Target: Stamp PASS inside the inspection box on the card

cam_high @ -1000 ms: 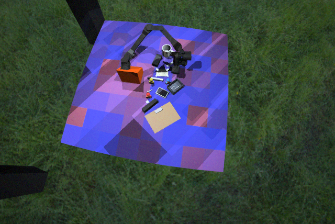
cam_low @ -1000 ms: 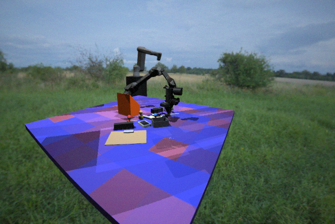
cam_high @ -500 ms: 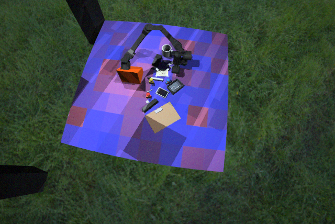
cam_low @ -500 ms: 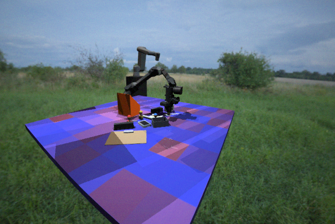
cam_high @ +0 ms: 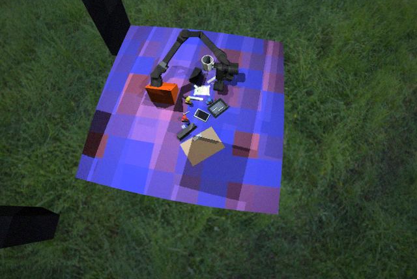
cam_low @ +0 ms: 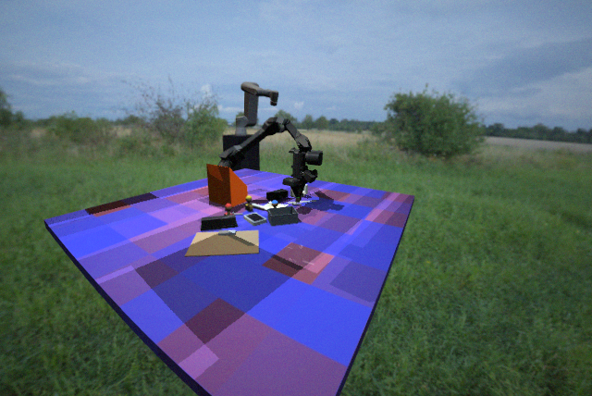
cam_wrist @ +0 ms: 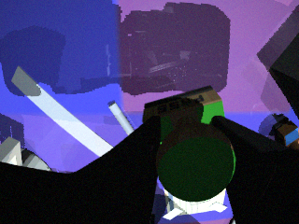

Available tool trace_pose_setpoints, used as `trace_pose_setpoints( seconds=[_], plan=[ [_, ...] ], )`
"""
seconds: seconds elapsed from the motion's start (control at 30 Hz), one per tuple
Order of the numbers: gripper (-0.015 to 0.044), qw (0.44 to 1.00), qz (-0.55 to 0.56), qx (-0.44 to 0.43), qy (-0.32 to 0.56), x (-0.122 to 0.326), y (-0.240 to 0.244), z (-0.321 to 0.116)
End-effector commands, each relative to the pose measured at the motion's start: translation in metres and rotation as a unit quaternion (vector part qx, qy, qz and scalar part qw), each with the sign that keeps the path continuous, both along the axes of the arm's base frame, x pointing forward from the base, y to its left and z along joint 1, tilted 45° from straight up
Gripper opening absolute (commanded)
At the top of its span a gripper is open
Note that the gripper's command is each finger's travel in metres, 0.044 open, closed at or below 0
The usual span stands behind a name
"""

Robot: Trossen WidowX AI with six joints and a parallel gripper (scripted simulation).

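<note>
My gripper [cam_low: 297,197] [cam_wrist: 186,125] is shut on the PASS stamp. The stamp's round green knob [cam_wrist: 196,163] and tan, dark-lettered base [cam_wrist: 179,106] show between the fingers in the wrist view. The stamp hangs low over the bench, beside the card; any contact beneath it is hidden. The white card [cam_high: 202,90] [cam_wrist: 193,206] lies left of the gripper in the top view and is partly behind the knob in the wrist view. Its inspection box cannot be made out. The dark ink pad [cam_high: 202,115] [cam_low: 254,217] with a pale rim lies nearer the tan board.
A mug [cam_high: 207,62], a black block [cam_high: 195,75] and a white strip [cam_wrist: 65,117] are near the arm. A grey tray [cam_high: 227,105], blue [cam_high: 209,100], yellow [cam_high: 187,100] and red [cam_high: 184,118] knobbed stamps, a black bar [cam_high: 186,132] and a tan board [cam_high: 202,154] stand around the pad.
</note>
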State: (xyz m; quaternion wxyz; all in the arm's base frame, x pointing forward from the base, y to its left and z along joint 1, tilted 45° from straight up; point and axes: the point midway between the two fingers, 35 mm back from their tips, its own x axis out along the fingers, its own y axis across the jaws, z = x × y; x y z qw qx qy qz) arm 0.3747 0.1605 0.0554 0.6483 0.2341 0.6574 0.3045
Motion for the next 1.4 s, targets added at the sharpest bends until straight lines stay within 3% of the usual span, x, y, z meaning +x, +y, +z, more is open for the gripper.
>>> trace_pose_setpoints(
  seconds=[0.0, 1.37],
  plan=[
    [0.0, 1.0, 0.002, 0.003, -0.003, 0.001, -0.001, 0.003],
    [0.0, 1.0, 0.002, 0.003, -0.002, 0.001, -0.016, 0.017]
  ],
)
